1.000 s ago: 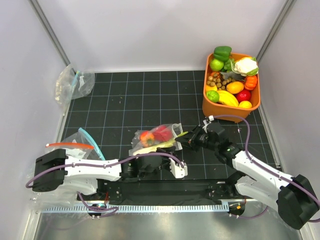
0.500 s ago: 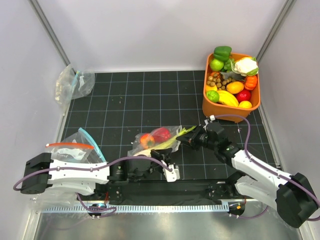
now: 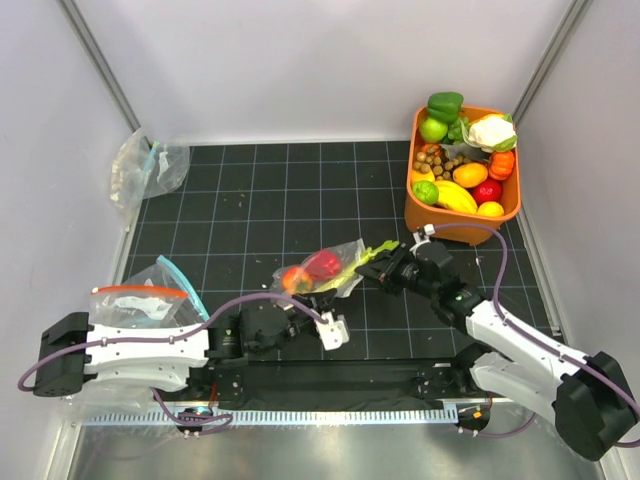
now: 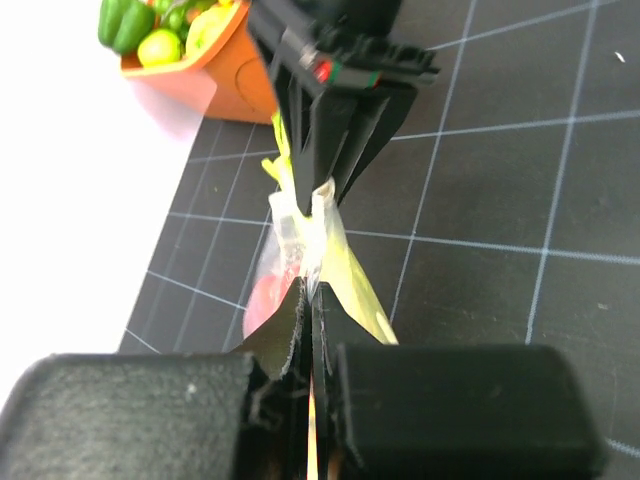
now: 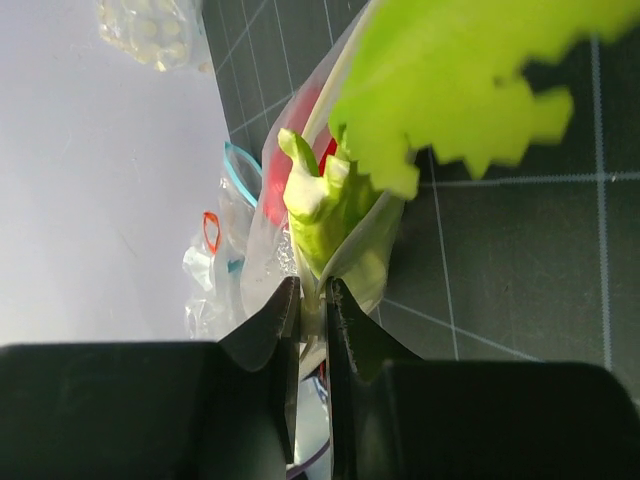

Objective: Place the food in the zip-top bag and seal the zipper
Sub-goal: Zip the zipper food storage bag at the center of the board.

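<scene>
Together left claw (image 4: 308, 312), right claw (image 5: 312, 300) pinch zip-top bag (image 3: 338, 262).

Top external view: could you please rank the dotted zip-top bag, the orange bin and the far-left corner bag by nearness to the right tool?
1. Dotted zip-top bag, held in the right tool.
2. Orange bin, behind it, rightward.
3. Far-left corner bag, far back on the left.

The zip-top bag (image 3: 345, 262) is clear, its vegetables (image 3: 322, 265) red, the celery (image 3: 368, 254) pale green, the mat (image 3: 260, 200) black with a white grid
</scene>
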Tool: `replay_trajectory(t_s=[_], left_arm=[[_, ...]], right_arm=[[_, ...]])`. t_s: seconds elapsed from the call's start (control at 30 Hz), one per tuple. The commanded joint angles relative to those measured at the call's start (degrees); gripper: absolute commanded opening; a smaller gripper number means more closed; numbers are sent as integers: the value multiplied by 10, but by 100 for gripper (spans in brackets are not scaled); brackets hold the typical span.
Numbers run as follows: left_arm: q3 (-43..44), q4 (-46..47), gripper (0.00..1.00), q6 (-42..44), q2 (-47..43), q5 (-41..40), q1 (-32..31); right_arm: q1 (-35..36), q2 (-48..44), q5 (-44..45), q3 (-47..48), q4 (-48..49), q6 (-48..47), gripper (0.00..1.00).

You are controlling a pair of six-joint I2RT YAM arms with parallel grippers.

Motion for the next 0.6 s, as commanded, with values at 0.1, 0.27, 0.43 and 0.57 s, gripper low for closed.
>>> replay_trajectory(t_s=[0.1, 0.27, 0.43, 0.57], left_arm=[[20, 55, 0, -59, -6, 69, 28], [22, 57, 5, -68, 3, 73, 28], [26, 59, 48, -111, -8, 79, 40], [16, 71, 73, -183, -45, 26, 84]], right_arm=[[-22, -42, 99, -3, 23, -53, 1], [-22, -45, 49, 2, 117, -123, 1], [-22, 24, -36, 70, 145, -153, 1], [-12, 110, -90, 138, 205, -140, 1]])
